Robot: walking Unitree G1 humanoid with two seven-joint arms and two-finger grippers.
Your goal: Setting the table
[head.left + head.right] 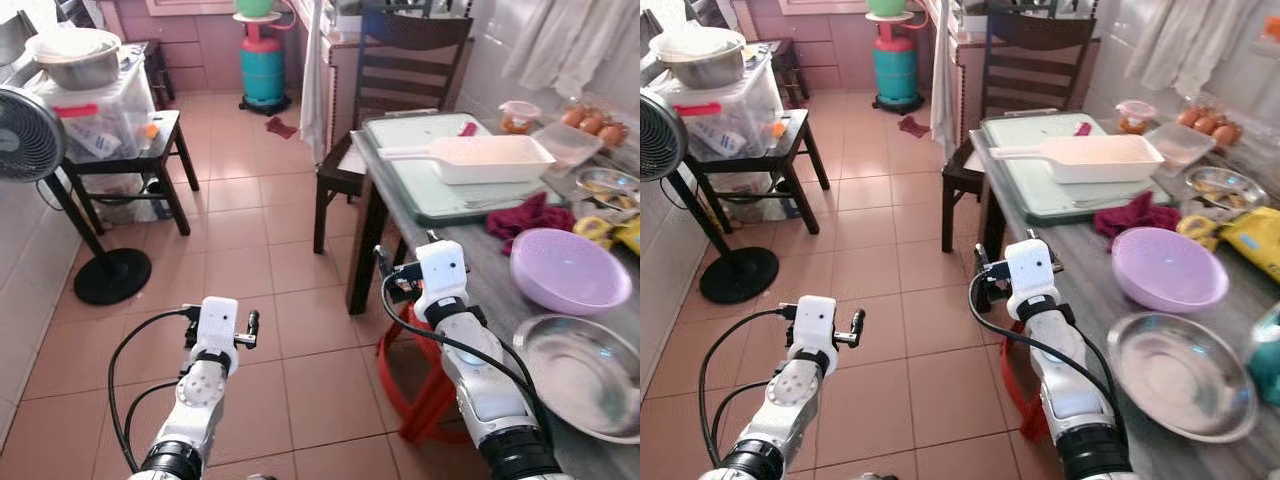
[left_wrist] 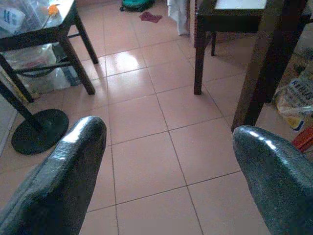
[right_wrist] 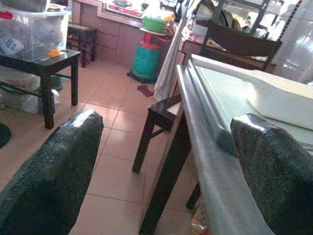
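Note:
A grey table [image 1: 482, 262] runs along my right. On it stand a purple bowl [image 1: 569, 269], a steel dish [image 1: 583, 372] nearer me, and a white handled dish [image 1: 482, 157] on a pale green board [image 1: 420, 190]. A crumpled red cloth [image 1: 528, 215] lies between the board and the bowl. My right gripper [image 3: 166, 125] is open and empty, held at the table's left edge in front of the board. Over the tiled floor, my left gripper [image 2: 170, 134] is open with nothing between its fingers [image 2: 73, 161].
A dark chair [image 1: 400, 75] stands at the table's far end and a red stool [image 1: 425, 385] under its near part. Eggs [image 1: 592, 124] and containers sit by the wall. On the left are a fan [image 1: 30, 140], a black side table [image 1: 135, 165] with a plastic box, and a gas cylinder [image 1: 263, 70].

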